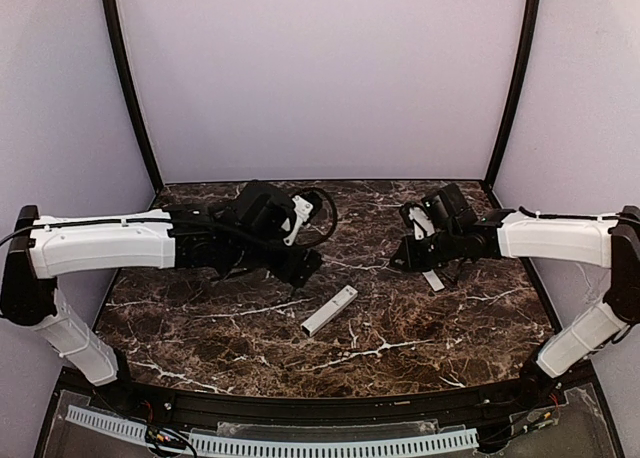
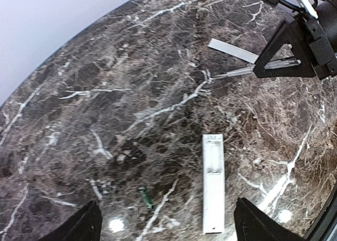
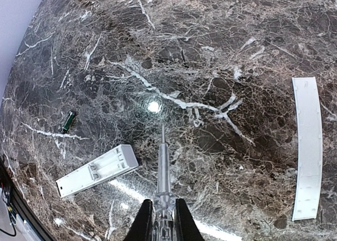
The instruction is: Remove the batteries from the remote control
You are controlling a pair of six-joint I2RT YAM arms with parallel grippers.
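Left fingers (image 2: 80, 225) apart over remote control (image 2: 213, 193) and green battery (image 2: 146, 197); right fingers (image 3: 147, 223) clamp a metal probe (image 3: 162, 167) near cover (image 3: 308, 146).

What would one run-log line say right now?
remote control: flat on table, cover off | battery: loose on table | left jaws: open | right jaws: gripping metal probe

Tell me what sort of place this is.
Probably a robot test booth: plain lilac walls, black posts, a marble-look table, with a left arm and right arm mounted at its near edge.
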